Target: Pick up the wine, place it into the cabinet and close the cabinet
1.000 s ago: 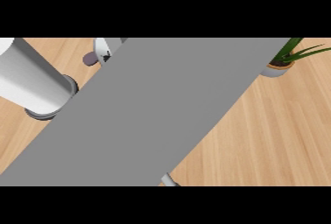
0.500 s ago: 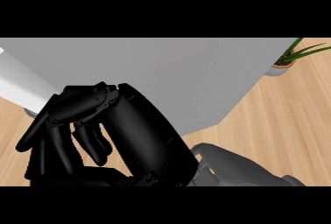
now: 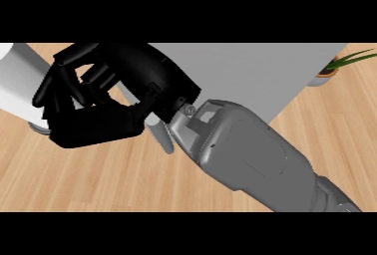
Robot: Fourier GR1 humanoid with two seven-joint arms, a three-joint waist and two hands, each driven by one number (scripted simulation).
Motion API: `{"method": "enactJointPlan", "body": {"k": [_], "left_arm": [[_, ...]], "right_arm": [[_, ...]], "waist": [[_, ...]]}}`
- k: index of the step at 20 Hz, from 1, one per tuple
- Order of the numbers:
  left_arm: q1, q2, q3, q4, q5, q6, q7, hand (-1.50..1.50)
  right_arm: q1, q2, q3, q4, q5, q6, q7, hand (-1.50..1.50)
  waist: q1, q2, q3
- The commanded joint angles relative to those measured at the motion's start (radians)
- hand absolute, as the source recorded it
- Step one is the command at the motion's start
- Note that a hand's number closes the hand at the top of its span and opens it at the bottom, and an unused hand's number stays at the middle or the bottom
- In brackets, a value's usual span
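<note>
My right hand fills the upper left of the head view, close up, on a grey forearm that comes in from the lower right. Its fingers are curled toward the thumb, and nothing shows inside them. Behind the hand lies the flat grey cabinet panel, with a short grey handle-like piece just under the wrist. No wine bottle shows in this view. My left hand is out of view.
A white cylinder on a grey base stands at the left edge, partly behind the hand. A potted green plant sits at the upper right. The wooden floor spreads across the lower left and right.
A second ago the grey panel filled the view diagonally. The hand then rose in from the lower left, and now sits higher with its forearm showing; the panel covers only the top.
</note>
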Motion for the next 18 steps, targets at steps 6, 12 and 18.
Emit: {"method": "enactJointPlan", "body": {"k": [6, 12, 18], "left_arm": [[-0.006, -0.035, 0.045, 0.030, 0.000, -0.096, 0.005, -1.50], [0.049, -0.046, 0.113, 0.052, -0.021, -0.147, 0.025, -1.50], [0.033, -0.085, 0.160, 0.086, -0.025, -0.170, 0.073, -1.50]], "right_arm": [[-0.048, 0.002, 0.032, 0.243, -0.268, 0.459, 0.098, 1.50], [-0.126, 0.002, 0.023, 0.443, -0.361, 0.510, 0.044, 1.50], [-0.122, 0.002, -0.050, 0.573, -0.406, 0.662, -0.016, 1.50]], "waist": [[-0.013, 0.001, -0.001], [-0.004, -0.006, 0.000], [-0.023, -0.005, 0.000]]}}
